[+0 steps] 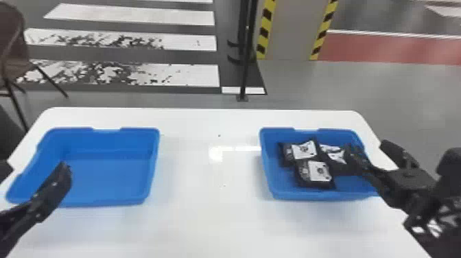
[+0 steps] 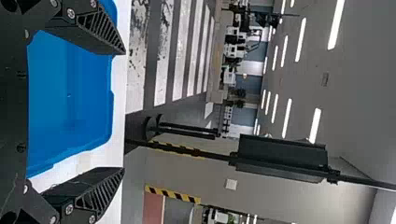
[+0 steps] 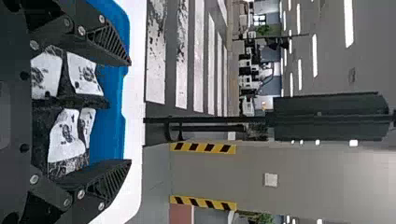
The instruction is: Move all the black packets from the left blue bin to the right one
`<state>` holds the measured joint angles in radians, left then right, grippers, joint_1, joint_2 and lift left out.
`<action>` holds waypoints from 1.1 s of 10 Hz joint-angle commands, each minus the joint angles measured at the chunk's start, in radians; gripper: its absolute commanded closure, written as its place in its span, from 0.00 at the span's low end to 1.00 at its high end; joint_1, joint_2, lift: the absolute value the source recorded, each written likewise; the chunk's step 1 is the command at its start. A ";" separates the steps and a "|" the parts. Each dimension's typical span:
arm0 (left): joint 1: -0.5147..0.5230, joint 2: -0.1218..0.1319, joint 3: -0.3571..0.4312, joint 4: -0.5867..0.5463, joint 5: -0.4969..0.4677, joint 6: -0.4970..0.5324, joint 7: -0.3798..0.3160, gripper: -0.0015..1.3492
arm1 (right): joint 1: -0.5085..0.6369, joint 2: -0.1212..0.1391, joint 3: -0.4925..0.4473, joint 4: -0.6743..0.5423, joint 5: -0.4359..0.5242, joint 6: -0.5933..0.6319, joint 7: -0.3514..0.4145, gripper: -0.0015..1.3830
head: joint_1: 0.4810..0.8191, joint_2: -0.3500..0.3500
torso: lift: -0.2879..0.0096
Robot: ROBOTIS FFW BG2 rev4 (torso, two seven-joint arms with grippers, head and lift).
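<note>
Hanging over the left side of the left blue bin [image 1: 103,200], the left gripper [image 2: 123,111] has its jaws apart with nothing between them. It is too high to catch the bin's wall and drag it over the smooth white table [image 1: 212,209], but it covers part of the bin from the head, so a packet there could be missed. To the right, the black packets [image 1: 319,173] lie overlapping in the right blue bin [image 1: 308,196], mostly toward its middle and right. Above that bin's right side is the right gripper [image 3: 130,112], jaws also apart and clamped on nothing. The move looks finished, so the likeliest trouble is a finger snagging a loose packet edge or the rim on withdrawal, tugging packets or bin along.
</note>
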<state>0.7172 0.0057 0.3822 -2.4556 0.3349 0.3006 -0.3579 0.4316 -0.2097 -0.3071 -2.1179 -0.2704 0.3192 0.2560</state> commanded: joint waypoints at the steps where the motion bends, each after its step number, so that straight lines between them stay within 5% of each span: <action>1: 0.024 -0.008 0.013 0.000 -0.004 -0.036 -0.007 0.12 | 0.162 0.053 0.000 -0.151 0.017 -0.069 -0.001 0.12 | 0.63 0.41 | 0.50; 5: 0.125 -0.008 0.013 0.000 -0.014 -0.119 -0.021 0.12 | 0.528 0.164 0.026 -0.514 0.117 -0.179 -0.060 0.12 | 0.63 0.52 | 0.50; 8: 0.120 -0.008 -0.043 0.007 -0.070 -0.114 -0.018 0.12 | 0.521 0.170 0.082 -0.446 0.121 -0.199 -0.060 0.12 | 0.63 0.57 | 0.50; 11: 0.041 -0.008 -0.095 0.071 -0.068 -0.139 -0.015 0.12 | 0.457 0.148 0.136 -0.379 0.101 -0.224 -0.060 0.12 | 0.63 0.56 | 0.50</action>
<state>0.7722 0.0000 0.2982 -2.3965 0.2647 0.1652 -0.3721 0.9029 -0.0571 -0.1833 -2.5082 -0.1660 0.1009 0.1963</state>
